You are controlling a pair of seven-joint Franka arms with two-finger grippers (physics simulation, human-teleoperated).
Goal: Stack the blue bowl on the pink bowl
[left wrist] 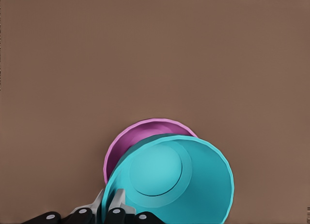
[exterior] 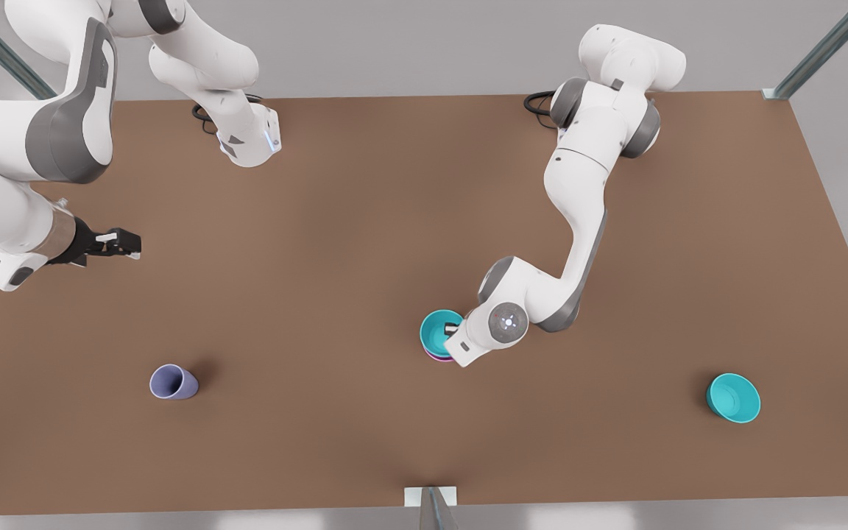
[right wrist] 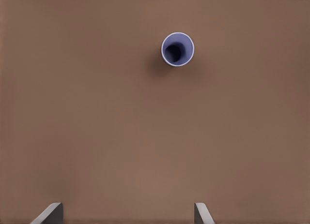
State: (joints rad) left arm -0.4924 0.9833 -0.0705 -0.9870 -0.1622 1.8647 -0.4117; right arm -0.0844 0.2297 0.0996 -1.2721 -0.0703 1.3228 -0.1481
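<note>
**Blue bowl sits over the pink bowl, grip not yet released**

The blue bowl (left wrist: 180,183) rests in or just above the pink bowl (left wrist: 127,145), near the middle of the table (exterior: 365,221). It looks off-centre, pink rim showing on one side only. The left gripper (left wrist: 110,210) pinches the blue bowl's rim, jaws clamped on its wall. If the fingers drag on opening, the bowl could tip or slide off. The right gripper (exterior: 118,243) waits at the front view's left, jaws spread wide, high above the lavender cup (right wrist: 177,49). A second teal bowl (exterior: 734,397) sits well apart.
</note>
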